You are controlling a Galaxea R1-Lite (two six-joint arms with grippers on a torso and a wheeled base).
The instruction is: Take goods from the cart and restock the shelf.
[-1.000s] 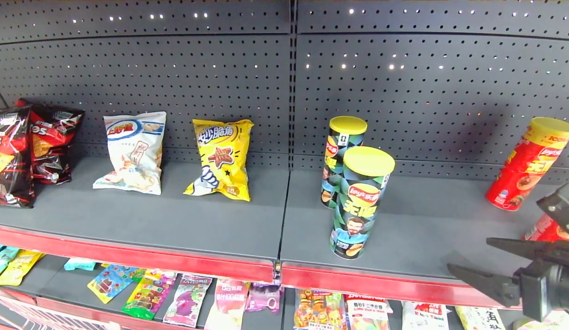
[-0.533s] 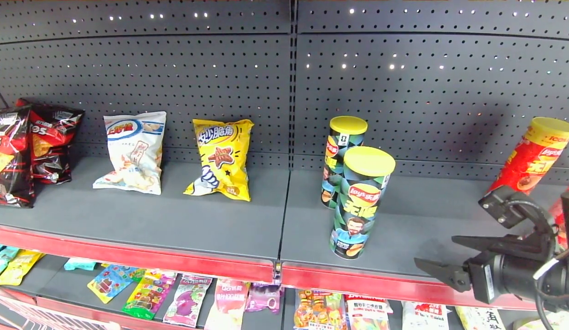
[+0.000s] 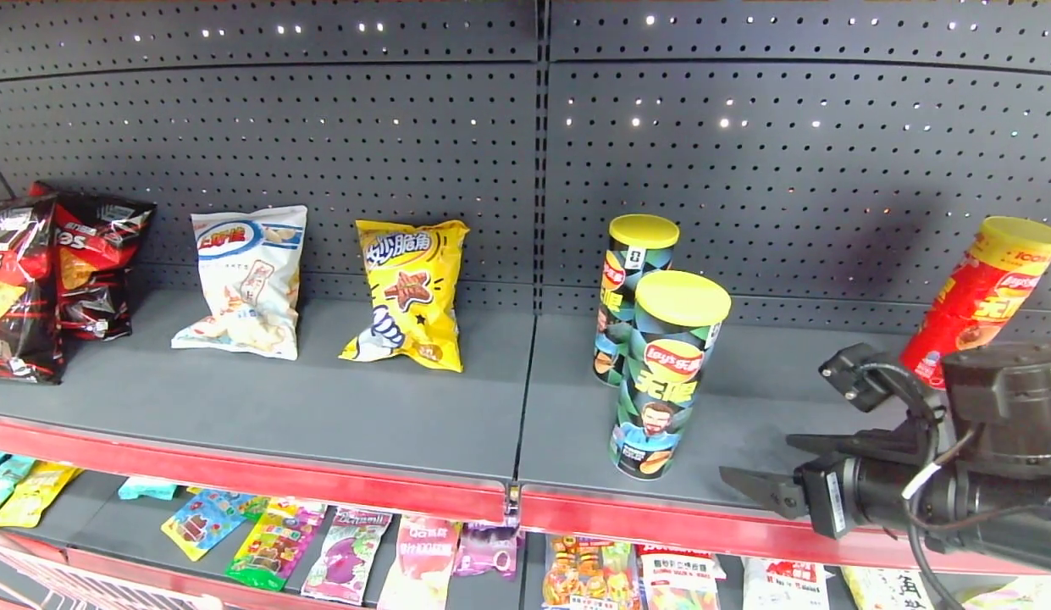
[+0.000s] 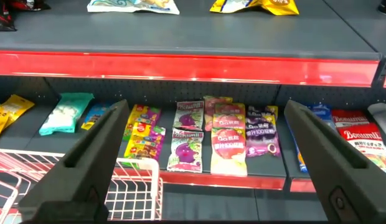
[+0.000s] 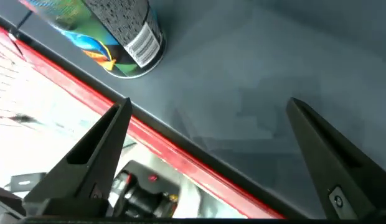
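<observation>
Since the black right gripper (image 3: 758, 457) gapes wide and empty at the grey metal shelf's (image 3: 771, 407) near edge, right of the upright green yellow-lidded crisp tube (image 3: 665, 373) (nearer of two), it should move on left, open fingers going around that tube. The left gripper (image 4: 205, 104), equally wide, hangs above the white wire cart (image 4: 137, 186).

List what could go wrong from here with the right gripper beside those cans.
1. The open right gripper points at the front green can, which stands near the shelf's red lip; a sideways sweep might tip it off the edge or into the rear green can.
2. The red can stands close behind that gripper's arm; a lift could knock it.
</observation>
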